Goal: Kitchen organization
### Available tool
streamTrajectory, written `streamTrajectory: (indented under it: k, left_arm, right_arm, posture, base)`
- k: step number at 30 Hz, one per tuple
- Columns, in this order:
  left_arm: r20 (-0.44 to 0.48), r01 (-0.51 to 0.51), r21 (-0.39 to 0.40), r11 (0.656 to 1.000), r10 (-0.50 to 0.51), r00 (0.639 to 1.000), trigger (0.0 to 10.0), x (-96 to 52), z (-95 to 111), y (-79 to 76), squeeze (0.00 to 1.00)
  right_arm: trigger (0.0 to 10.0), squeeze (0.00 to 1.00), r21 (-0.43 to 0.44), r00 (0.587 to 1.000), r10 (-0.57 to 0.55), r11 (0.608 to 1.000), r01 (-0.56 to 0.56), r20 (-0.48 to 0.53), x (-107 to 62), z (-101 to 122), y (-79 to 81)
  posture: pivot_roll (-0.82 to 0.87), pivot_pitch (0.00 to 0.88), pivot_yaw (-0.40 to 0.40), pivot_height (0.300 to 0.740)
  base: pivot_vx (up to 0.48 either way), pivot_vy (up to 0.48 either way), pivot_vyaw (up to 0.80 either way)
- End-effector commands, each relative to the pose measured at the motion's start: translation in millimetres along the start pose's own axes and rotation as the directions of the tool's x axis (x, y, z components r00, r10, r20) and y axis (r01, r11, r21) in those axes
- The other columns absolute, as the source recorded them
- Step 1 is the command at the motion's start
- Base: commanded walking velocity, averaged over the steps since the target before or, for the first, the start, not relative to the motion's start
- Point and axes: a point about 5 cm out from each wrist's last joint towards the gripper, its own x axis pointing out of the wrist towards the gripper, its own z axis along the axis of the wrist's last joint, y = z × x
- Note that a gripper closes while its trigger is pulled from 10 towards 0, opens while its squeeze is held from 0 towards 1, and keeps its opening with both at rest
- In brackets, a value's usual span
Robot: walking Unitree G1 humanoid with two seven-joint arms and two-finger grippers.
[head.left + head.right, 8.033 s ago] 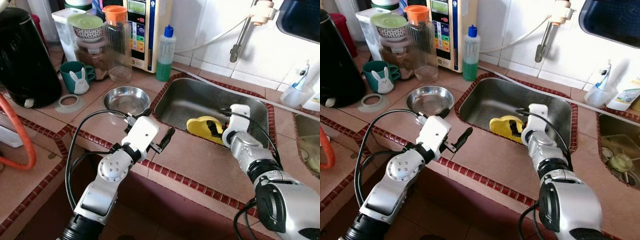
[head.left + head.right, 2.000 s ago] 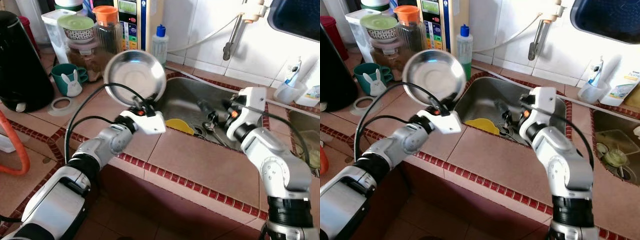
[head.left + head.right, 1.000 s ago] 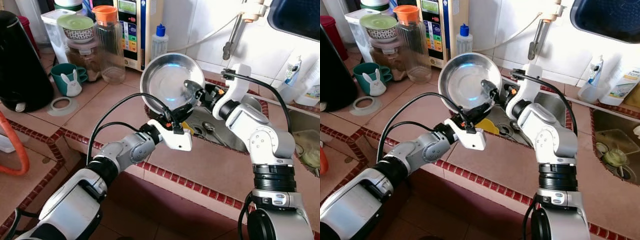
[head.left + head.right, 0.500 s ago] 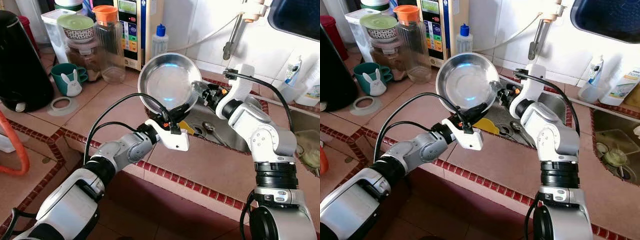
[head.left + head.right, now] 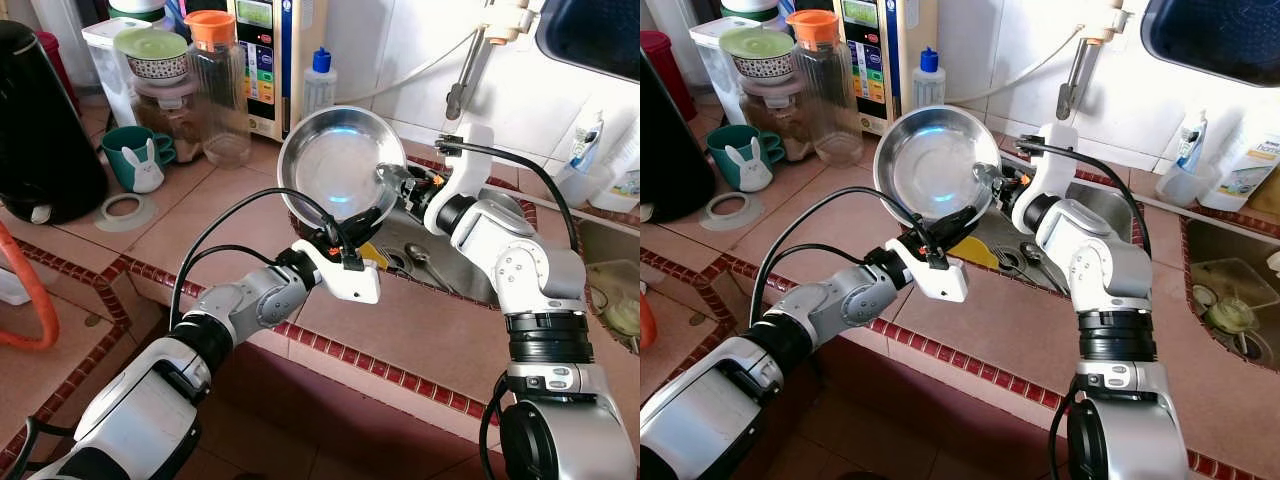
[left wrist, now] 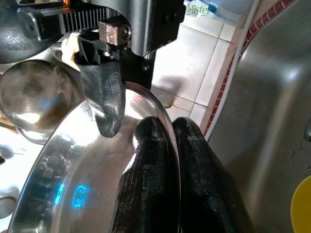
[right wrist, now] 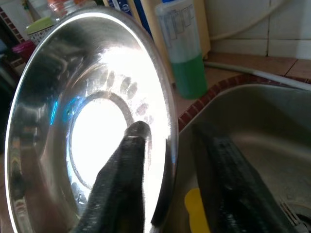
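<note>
A round steel bowl [image 5: 335, 165] is held tilted on edge above the counter, just left of the sink [image 5: 455, 280]. My left gripper [image 5: 343, 242] is shut on its lower rim; the left wrist view shows both fingers pinching the rim [image 6: 167, 128]. My right gripper [image 5: 396, 184] is at the bowl's right edge, open. One finger [image 7: 127, 160] is inside the bowl [image 7: 92, 121] and the other finger [image 7: 221, 165] is outside it, with the rim between them. A yellow item [image 5: 975, 250] lies in the sink below.
On the counter at the left stand a black kettle [image 5: 45, 120], a teal rabbit mug [image 5: 140, 155], a glass jar with an orange lid [image 5: 215, 90] and a green soap bottle [image 5: 315, 85]. A tap [image 5: 470, 60] hangs over the sink, and a spoon [image 5: 420, 258] lies in it.
My left gripper lifted the bowl off the counter and carried it right toward the sink. My right gripper rose out of the sink and now straddles the bowl's rim.
</note>
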Motion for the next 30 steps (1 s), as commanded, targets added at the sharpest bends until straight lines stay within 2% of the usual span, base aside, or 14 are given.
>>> streamTrajectory:
  k: [1, 22, 23, 24, 25, 26, 27, 28, 29, 30]
  left_arm:
    - [0.025, 0.002, 0.007, 1.000, -0.002, 1.000, 0.0, 2.3, 4, 0.2, 0.00]
    - [0.021, 0.003, 0.019, 1.000, -0.004, 1.000, 0.0, 0.5, 3, -0.3, 0.00]
    - [0.014, -0.005, 0.014, 1.000, 0.005, 1.000, 1.0, -0.2, 1, 0.6, 0.00]
    - [0.014, -0.005, 0.014, 1.000, 0.005, 1.000, 1.0, -0.2, 1, 0.6, 0.00]
    - [0.009, -0.021, 0.010, 1.000, 0.021, 1.000, 3.0, -0.6, 1, 1.9, 0.00]
    - [0.007, -0.038, 0.005, 0.999, 0.038, 0.999, 10.0, -0.8, 0, 3.9, 0.00]
    - [0.006, -0.049, -0.001, 0.999, 0.049, 0.999, 10.0, -0.8, 0, 5.4, 0.00]
    - [0.006, -0.059, -0.011, 0.998, 0.059, 0.998, 10.0, -0.8, 0, 6.6, 0.23]
    - [0.008, -0.063, -0.017, 0.998, 0.063, 0.998, 10.0, -0.8, 0, 7.1, 1.00]
    - [0.008, -0.065, -0.020, 0.998, 0.065, 0.998, 10.0, -0.8, 1, 7.2, 1.00]
  right_arm:
    - [0.0, 0.00, -0.017, 1.000, 0.002, 1.000, -0.002, -0.013, 1.4, 3, -0.6]
    - [0.0, 0.00, 0.006, 0.998, -0.054, 0.998, 0.054, -0.022, 4.5, 2, -10.7]
    - [0.0, 0.00, 0.010, 0.998, -0.058, 0.998, 0.058, -0.019, 5.2, 3, -11.5]
    - [0.0, 0.00, 0.010, 0.998, -0.058, 0.998, 0.058, -0.019, 5.2, 3, -11.5]
    - [0.0, 0.00, 0.012, 0.998, -0.060, 0.998, 0.060, -0.018, 5.4, 4, -11.8]
    - [0.0, 0.00, 0.016, 0.998, -0.063, 0.998, 0.063, -0.015, 5.6, 5, -12.0]
    - [0.0, 0.00, 0.021, 0.998, -0.064, 0.998, 0.064, -0.012, 5.7, 5, -12.0]
    - [0.0, 0.00, 0.024, 0.998, -0.064, 0.998, 0.064, -0.011, 6.0, 5, -11.7]
    - [0.0, 0.00, 0.027, 0.998, -0.064, 0.998, 0.064, -0.011, 6.2, 4, -11.4]
    - [0.0, 0.00, 0.029, 0.998, -0.064, 0.998, 0.064, -0.011, 6.3, 3, -11.2]
  posture:
    - [0.20, 0.000, -0.064, 0.740]
    - [0.21, 0.000, -0.061, 0.740]
    - [0.21, 0.000, -0.062, 0.740]
    - [0.21, 0.000, -0.062, 0.740]
    - [0.21, 0.000, -0.063, 0.740]
    - [0.21, 0.000, -0.063, 0.740]
    - [0.21, 0.000, -0.063, 0.740]
    - [0.21, 0.000, -0.063, 0.740]
    - [0.21, 0.000, -0.063, 0.740]
    - [0.21, 0.000, -0.063, 0.740]
  base:
    - [0.000, 0.000, 0.00]
    - [0.000, 0.000, 0.00]
    - [0.000, 0.000, 0.00]
    - [0.000, 0.000, 0.00]
    - [0.000, 0.000, 0.00]
    - [0.000, 0.000, 0.00]
    - [0.000, 0.000, 0.00]
    - [0.000, 0.000, 0.00]
    - [0.000, 0.000, 0.00]
    - [0.000, 0.000, 0.00]
